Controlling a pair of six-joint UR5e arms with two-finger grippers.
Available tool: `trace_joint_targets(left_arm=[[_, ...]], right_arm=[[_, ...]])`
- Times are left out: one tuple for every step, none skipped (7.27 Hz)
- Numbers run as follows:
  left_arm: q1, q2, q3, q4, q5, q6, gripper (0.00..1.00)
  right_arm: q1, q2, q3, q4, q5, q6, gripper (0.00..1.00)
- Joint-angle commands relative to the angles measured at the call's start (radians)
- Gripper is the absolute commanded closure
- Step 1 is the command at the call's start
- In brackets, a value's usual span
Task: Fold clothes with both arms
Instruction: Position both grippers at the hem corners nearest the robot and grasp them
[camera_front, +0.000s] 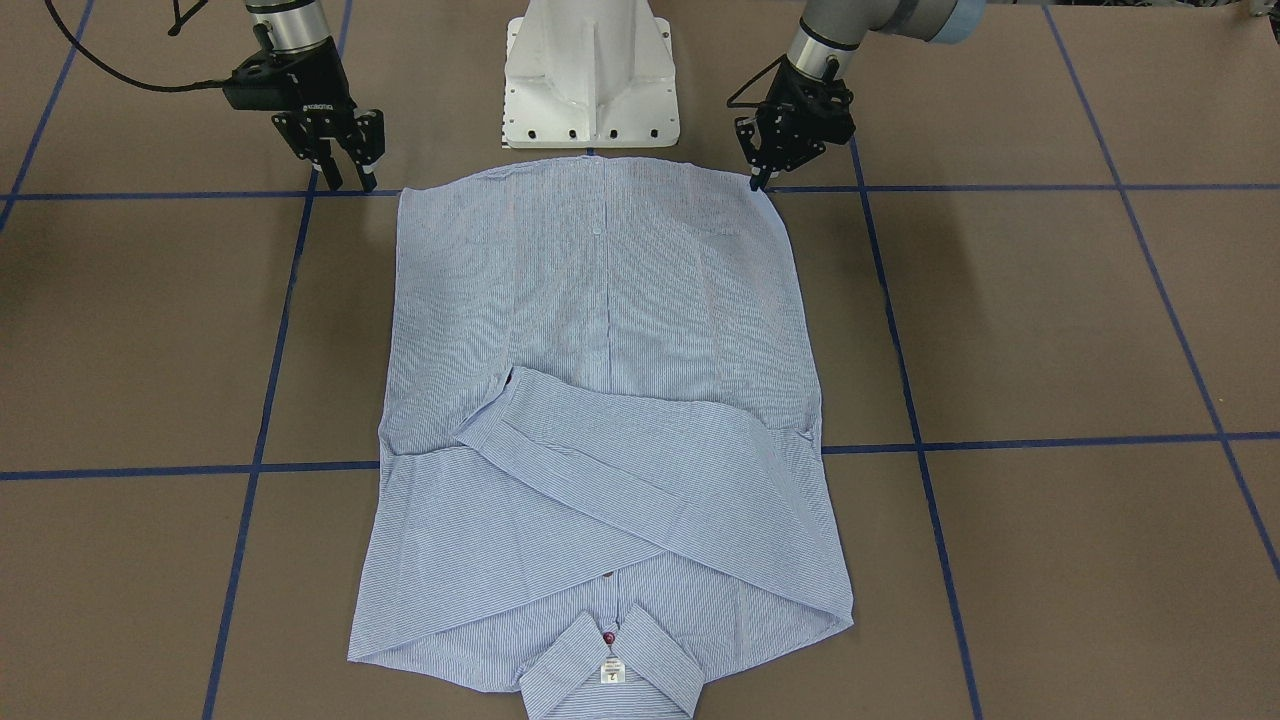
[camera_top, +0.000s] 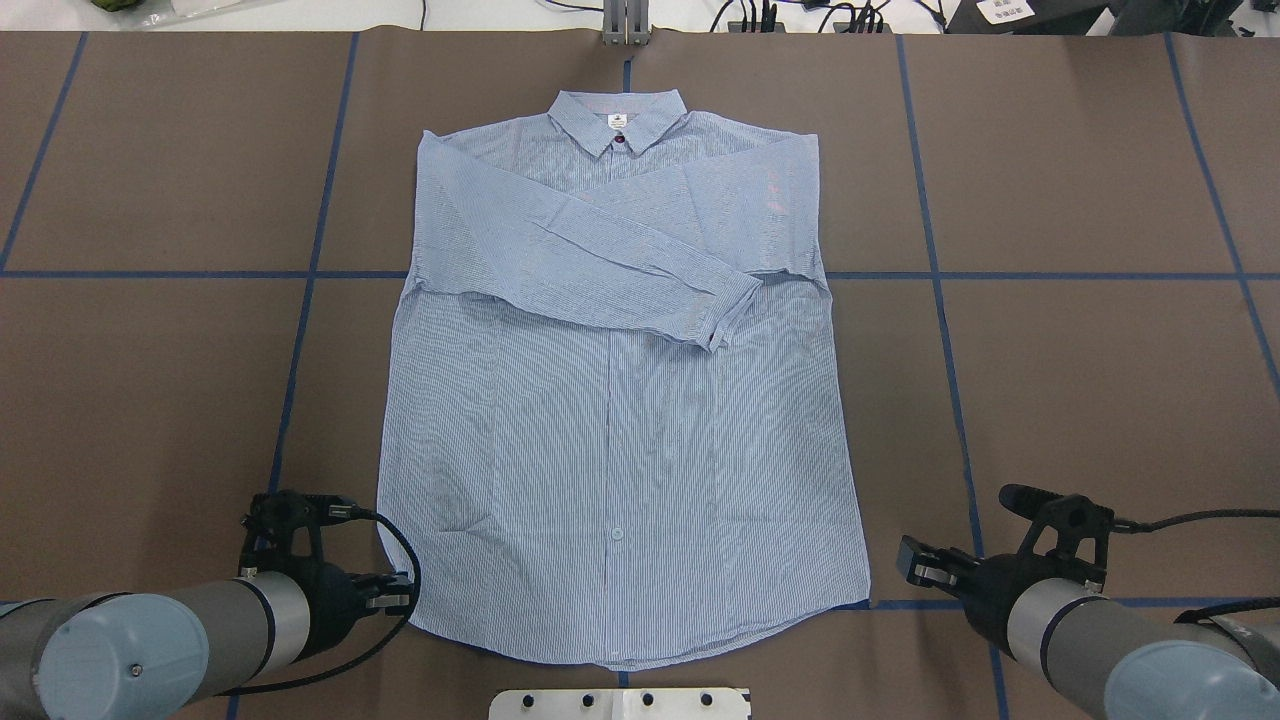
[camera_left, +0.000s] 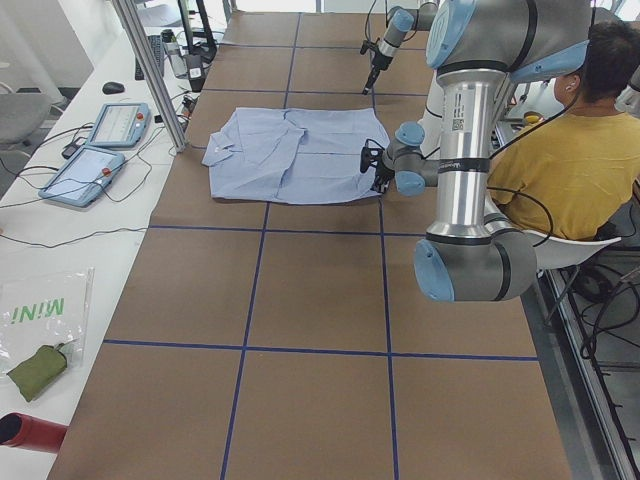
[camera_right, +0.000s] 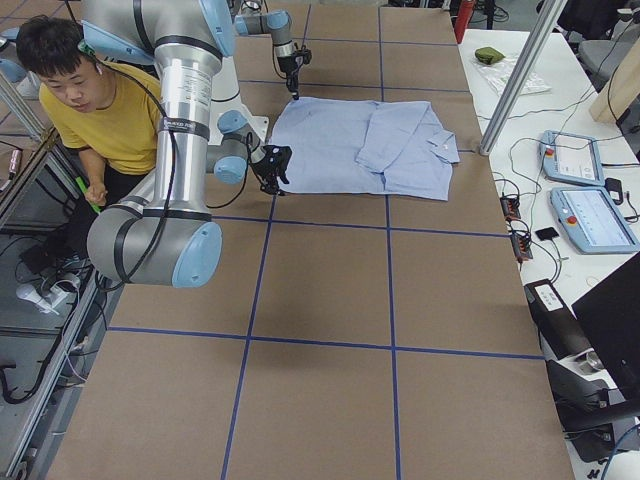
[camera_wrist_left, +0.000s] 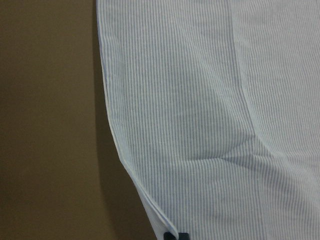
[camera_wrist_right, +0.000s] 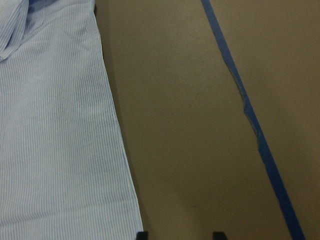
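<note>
Nearest, the left arm (camera_left: 465, 150) stands over the brown table (camera_front: 1050, 330). The shirt (camera_front: 600, 400) lies flat at the table's middle, front up, sleeves crossed over the chest. The left gripper (camera_front: 762, 182) is pinched on one hem corner. The right gripper (camera_front: 348, 180) is spread just beside the other corner, holding nothing.

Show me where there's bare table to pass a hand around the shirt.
Wide bare table flanks the shirt on both sides. It is crowded along the hem, where the left end effector, the right end effector and the pedestal sit.
</note>
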Motion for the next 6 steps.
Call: trace_joint_targets(left_arm=[[0.003,0.0,-0.002,0.0,0.02,0.0,1.0],[0.003,0.0,-0.002,0.0,0.02,0.0,1.0],[0.003,-0.003,-0.003,0.0,0.02,0.0,1.0],[0.002,-0.003,-0.003,0.0,0.02,0.002,1.0],[0.002,-0.001,-0.003,0.0,0.02,0.002,1.0],[0.002,-0.001,-0.005,0.0,0.02,0.0,1.0]], right_arm=[[-0.027,0.106,-0.024,-0.117,-0.044,0.048,0.56],[-0.027,0.181,-0.05,-0.194,-0.045,0.061,0.56],[-0.041,0.187,-0.064,-0.197,-0.056,0.065,0.58],[-0.047,0.187,-0.082,-0.197,-0.065,0.072,0.59],[-0.047,0.185,-0.084,-0.199,-0.068,0.071,0.59],[-0.053,0.182,-0.088,-0.2,-0.068,0.071,0.59]])
